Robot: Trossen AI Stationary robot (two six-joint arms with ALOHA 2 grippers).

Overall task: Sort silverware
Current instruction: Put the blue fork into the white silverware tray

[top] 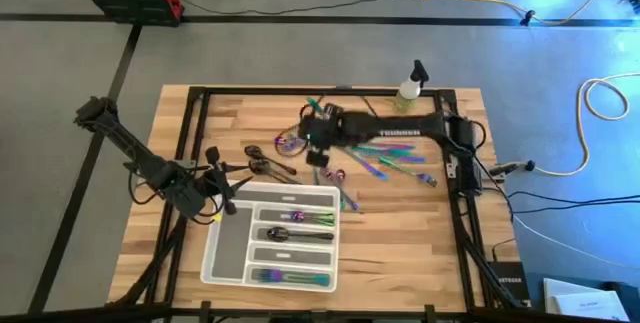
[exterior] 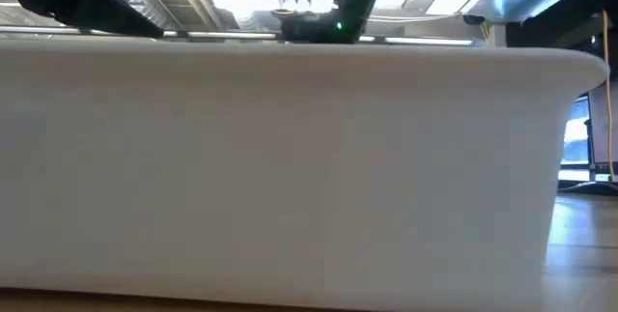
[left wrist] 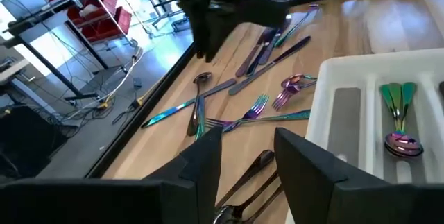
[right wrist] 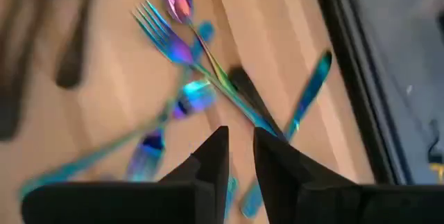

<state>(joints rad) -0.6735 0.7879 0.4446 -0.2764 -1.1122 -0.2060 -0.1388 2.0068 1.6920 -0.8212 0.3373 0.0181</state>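
Note:
Loose silverware (top: 385, 158) lies scattered on the wooden table's far middle: iridescent forks, knives and spoons. More pieces lie in the white compartment tray (top: 225, 253). My right gripper (top: 312, 135) reaches in from the table's right and hangs over the left end of the scatter. In its wrist view my right gripper (right wrist: 241, 137) is open by a narrow gap over crossed iridescent pieces (right wrist: 208, 64), nothing between the fingers. My left gripper (left wrist: 250, 158) is open at the tray's far left corner, over three dark spoons (left wrist: 243, 196).
A small spray bottle (top: 410, 85) stands at the table's far edge. A black frame (top: 195, 123) runs along the table's left, far and right sides. The tray wall (exterior: 290, 177) fills the low view. Bare wood lies right of the tray.

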